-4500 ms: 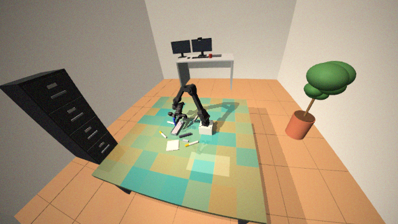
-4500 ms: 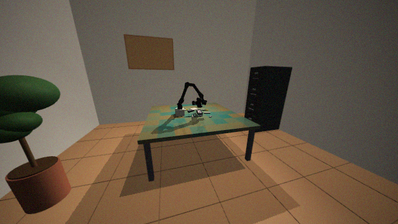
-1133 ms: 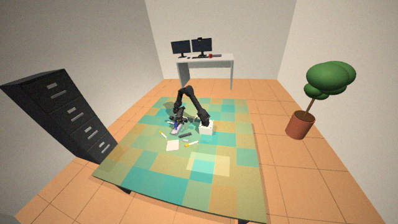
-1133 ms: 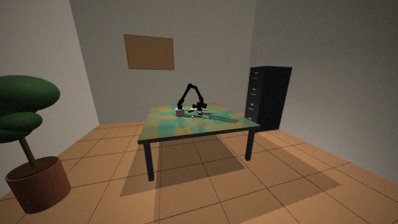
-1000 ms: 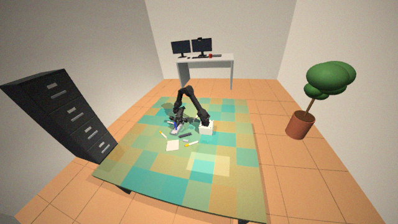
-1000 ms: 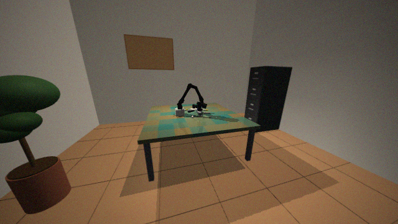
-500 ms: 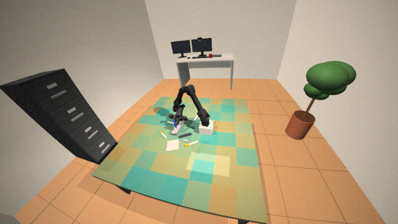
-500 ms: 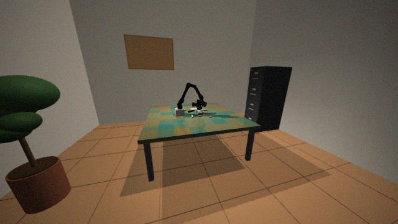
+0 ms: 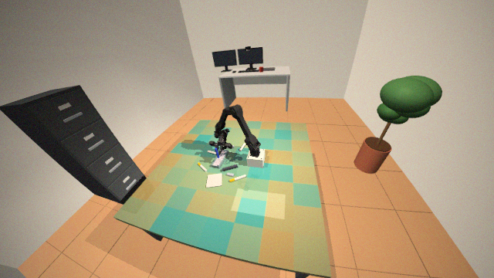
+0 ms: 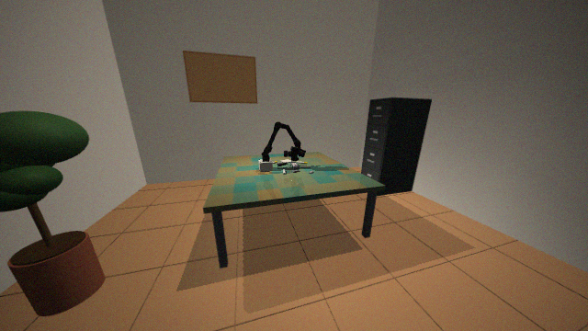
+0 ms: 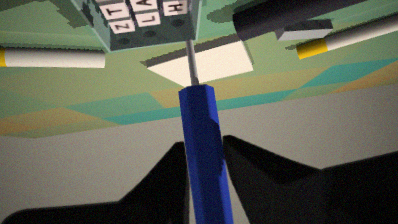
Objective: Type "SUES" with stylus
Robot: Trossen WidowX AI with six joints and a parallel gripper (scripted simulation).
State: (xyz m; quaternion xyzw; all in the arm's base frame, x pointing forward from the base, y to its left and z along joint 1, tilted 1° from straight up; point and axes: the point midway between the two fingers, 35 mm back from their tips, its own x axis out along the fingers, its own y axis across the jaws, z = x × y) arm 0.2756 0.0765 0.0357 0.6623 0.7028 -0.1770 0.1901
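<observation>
My gripper (image 9: 220,146) (image 11: 203,147) is shut on the blue stylus (image 9: 217,153) (image 11: 201,120), whose thin grey tip points away from the fingers. The keyboard (image 9: 219,161) (image 11: 162,40) is a small grey block with pale lettered keys. In the wrist view, keys marked Z, T, L, A and H show at the top; the rest of the keys are out of view. The stylus tip shows at the keyboard's near edge, by its right corner, below the H key. Whether it touches the keyboard I cannot tell. In the exterior view these things are too small to make out.
A black cylinder (image 9: 230,167) (image 11: 290,17) and a small grey block (image 9: 230,174) (image 11: 305,31) lie beside the keyboard. A white pad (image 9: 214,181) (image 11: 215,66) and two yellow-ended white markers (image 9: 201,167) (image 9: 238,178) lie nearby. The arm's white base (image 9: 255,159) stands to the right.
</observation>
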